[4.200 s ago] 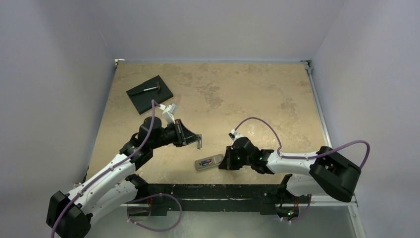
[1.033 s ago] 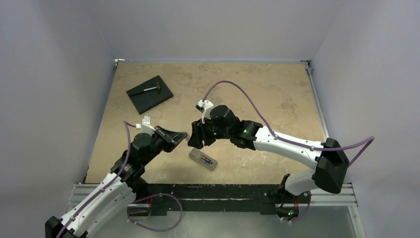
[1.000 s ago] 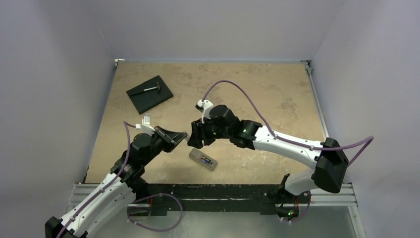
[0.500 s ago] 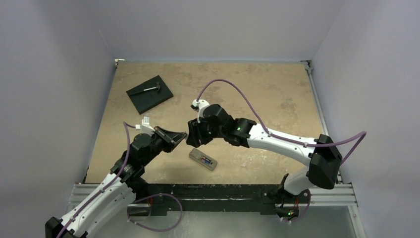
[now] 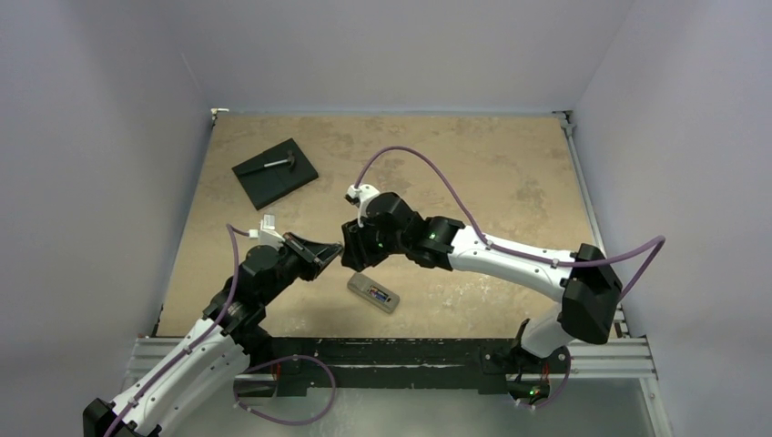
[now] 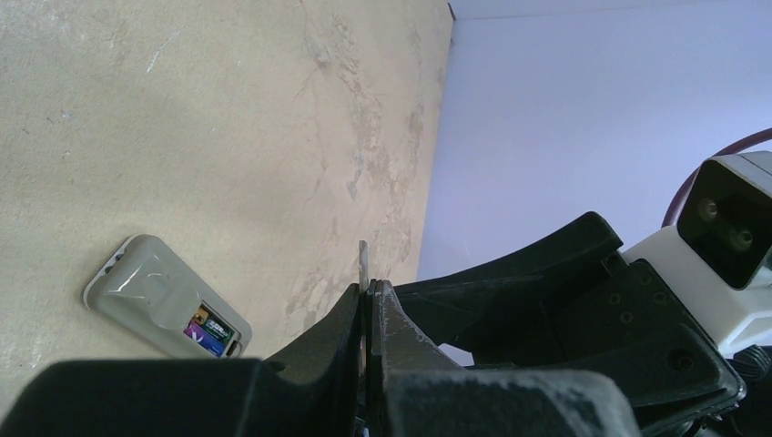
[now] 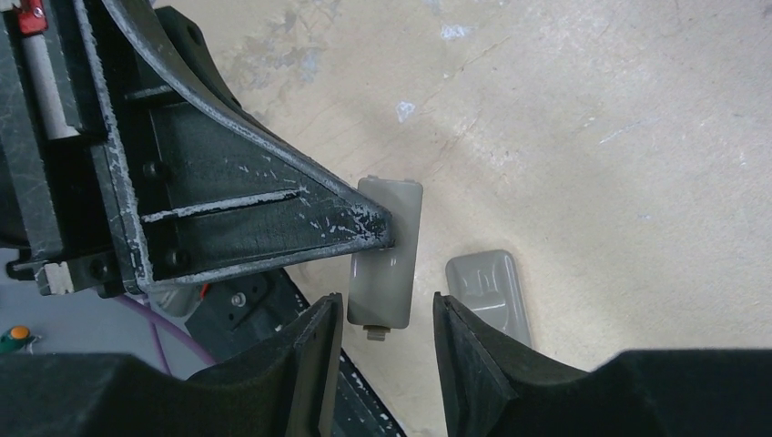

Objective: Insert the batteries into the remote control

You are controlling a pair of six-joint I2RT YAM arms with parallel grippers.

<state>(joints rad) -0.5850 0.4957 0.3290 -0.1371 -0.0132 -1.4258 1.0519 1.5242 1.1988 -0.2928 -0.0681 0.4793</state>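
The remote control [image 5: 373, 293] lies grey back up near the table's front edge. Its recess is uncovered and the batteries [image 6: 208, 330] sit in it side by side, one gold-tinted, one bluish-purple. The remote also shows in the left wrist view [image 6: 162, 296] and the right wrist view [image 7: 489, 287]. My left gripper [image 5: 335, 252] is shut on a thin grey battery cover [image 7: 387, 250], seen edge-on in the left wrist view [image 6: 363, 262], above the table. My right gripper [image 7: 382, 320] is open, its fingers either side of the cover's free end, not touching it.
A black square slab [image 5: 275, 172] lies at the back left with a small grey hammer-like tool [image 5: 276, 164] on it. Both grippers meet just behind and left of the remote. The black rail [image 5: 410, 350] runs along the front edge.
My right arm has moved left and slightly back until its open fingers straddle the cover. My left arm, the cover and the remote have stayed still over the last second.
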